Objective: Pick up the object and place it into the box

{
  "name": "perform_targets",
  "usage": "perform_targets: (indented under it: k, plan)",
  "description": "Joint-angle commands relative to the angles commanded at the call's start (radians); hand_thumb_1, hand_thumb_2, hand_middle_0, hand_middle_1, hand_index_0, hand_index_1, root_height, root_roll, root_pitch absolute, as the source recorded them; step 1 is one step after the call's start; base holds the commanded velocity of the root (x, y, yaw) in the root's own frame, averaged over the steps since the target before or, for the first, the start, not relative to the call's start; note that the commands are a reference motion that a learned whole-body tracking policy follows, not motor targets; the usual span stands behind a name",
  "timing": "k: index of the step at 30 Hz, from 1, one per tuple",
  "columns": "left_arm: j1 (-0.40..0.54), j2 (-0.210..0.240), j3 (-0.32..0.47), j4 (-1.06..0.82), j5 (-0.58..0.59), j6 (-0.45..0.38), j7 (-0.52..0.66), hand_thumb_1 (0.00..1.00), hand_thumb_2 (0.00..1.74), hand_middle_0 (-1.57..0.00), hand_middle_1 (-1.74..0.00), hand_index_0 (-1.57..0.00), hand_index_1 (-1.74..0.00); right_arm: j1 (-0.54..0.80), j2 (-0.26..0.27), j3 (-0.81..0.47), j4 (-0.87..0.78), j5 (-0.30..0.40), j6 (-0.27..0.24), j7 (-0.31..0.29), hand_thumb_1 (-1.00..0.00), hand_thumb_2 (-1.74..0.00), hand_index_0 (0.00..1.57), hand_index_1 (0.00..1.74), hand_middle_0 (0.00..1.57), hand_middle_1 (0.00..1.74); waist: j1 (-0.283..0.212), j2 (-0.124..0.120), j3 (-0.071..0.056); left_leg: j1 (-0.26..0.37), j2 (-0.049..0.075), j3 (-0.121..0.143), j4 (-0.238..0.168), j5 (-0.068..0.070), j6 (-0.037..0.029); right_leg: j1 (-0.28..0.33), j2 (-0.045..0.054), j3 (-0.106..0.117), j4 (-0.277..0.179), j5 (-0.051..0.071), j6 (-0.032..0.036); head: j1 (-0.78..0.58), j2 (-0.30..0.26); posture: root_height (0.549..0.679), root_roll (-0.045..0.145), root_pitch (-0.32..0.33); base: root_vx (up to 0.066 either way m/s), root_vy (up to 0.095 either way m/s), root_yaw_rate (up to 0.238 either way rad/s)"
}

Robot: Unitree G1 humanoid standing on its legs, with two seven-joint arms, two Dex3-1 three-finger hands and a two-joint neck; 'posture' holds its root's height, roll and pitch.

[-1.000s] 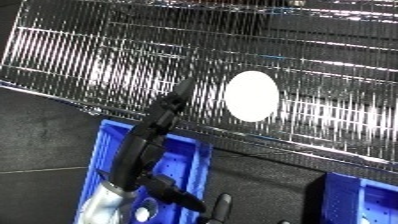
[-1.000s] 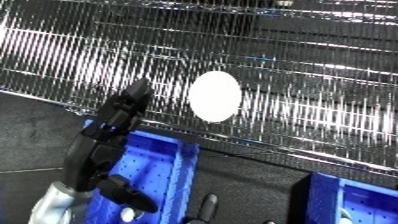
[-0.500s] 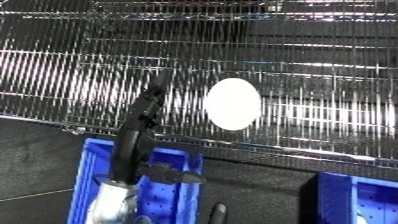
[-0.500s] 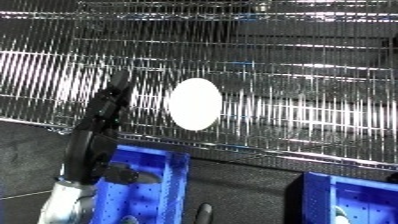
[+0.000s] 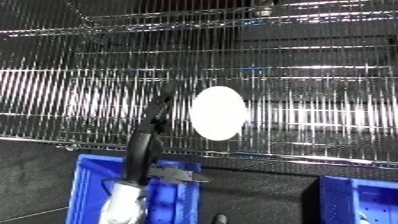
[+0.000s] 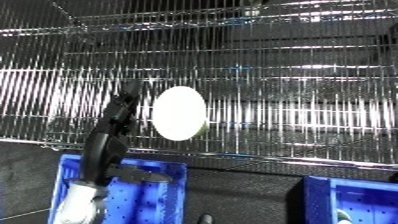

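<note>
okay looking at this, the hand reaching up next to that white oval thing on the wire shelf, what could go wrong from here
1. The left hand reaches with straight fingers beside the white oval object, not around it. A sideways touch might push it along the wire shelf rather than grasp it.
2. The fingers could catch between the shelf wires.
3. If the object slips at the shelf's front edge, it might drop between the two blue bins onto the dark floor.
</note>
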Motion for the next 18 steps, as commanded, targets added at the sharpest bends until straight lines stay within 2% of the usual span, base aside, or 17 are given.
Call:
perform_targets:
  k: [16, 18]
  plan:
    - [-0.152, -0.020, -0.013, 0.140, -0.032, 0.032, -0.012, 0.00, 0.00, 0.00, 0.00, 0.00, 0.00, -0.008, 0.002, 0.030, -0.041, 0.031, -0.003, -0.017, 0.00, 0.00, 0.00, 0.00, 0.00, 0.00, -0.052, -0.024, 0.000, -0.032, 0.018, 0.010, 0.012, -0.006, -0.0064, -0.035, 0.0179, 0.016, -0.005, 0.005, 0.0015, -0.041, 0.057, 0.635, 0.000, 0.134, -0.003, 0.001, -0.051]
    - [-0.169, -0.022, -0.012, 0.151, -0.046, 0.038, -0.016, 0.10, 0.17, -0.16, -0.17, -0.16, -0.17, -0.007, 0.003, 0.033, -0.046, 0.031, -0.004, -0.019, 0.00, 0.00, 0.00, 0.00, 0.00, 0.00, -0.058, -0.026, 0.000, -0.030, 0.020, 0.011, 0.011, -0.006, -0.0071, -0.034, 0.0187, 0.017, -0.008, 0.006, 0.0018, -0.048, 0.059, 0.635, 0.000, 0.135, 0.002, 0.008, -0.040]
